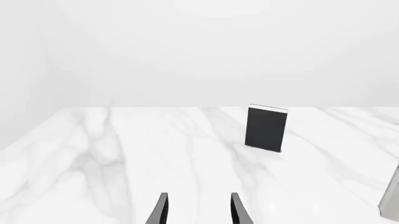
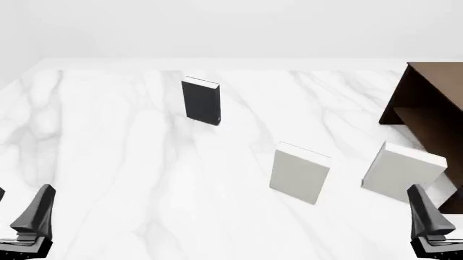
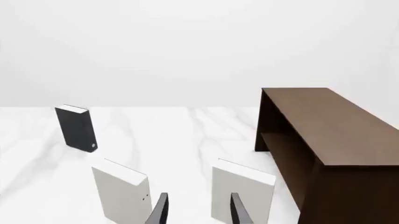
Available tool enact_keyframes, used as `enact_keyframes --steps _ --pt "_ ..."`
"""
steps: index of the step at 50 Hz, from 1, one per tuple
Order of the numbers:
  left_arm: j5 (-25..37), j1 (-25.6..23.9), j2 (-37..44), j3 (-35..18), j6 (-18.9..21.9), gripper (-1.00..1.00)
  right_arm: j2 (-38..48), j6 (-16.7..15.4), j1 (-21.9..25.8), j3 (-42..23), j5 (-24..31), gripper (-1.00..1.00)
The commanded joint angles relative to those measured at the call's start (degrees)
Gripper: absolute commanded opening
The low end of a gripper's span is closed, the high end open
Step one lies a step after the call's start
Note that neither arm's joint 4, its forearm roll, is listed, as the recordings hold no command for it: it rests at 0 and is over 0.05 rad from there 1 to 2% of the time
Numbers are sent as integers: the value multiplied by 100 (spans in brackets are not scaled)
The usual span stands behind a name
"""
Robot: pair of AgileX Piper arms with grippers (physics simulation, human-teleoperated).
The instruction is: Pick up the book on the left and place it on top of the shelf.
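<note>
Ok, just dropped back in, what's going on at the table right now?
Nothing is being handled yet. The dark book stands upright on the marble table, far from both arms. The left gripper is open and low near the table's near edge, pointing roughly toward it. The right gripper is open too, near the two grey books. The shelf stands at the right, nothing showing on its top.

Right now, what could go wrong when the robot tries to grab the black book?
The black book stands upright on its edge, so a bump from the open left gripper might knock it over. Two grey books stand between it and the shelf, so carrying it low could topple them. The shelf top is high, so the book might catch its edge.
</note>
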Motion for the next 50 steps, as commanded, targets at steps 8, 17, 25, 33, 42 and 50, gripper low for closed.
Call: enact_keyframes --steps 8,17,25,33,42,50 --pt "0 0 0 0 0 100 15 116 151 -307 261 100" --pt "0 0 0 0 0 100 274 88 578 -1214 634 100" --pt "0 0 0 0 0 100 1240 -67 1003 -1962 363 100" --pt "0 0 0 0 0 100 1923 -418 1333 -2525 328 100" --pt "0 0 0 0 0 100 2762 -580 1570 -3032 140 100" --pt "0 0 0 0 0 100 3369 -715 1729 -3336 -28 100"
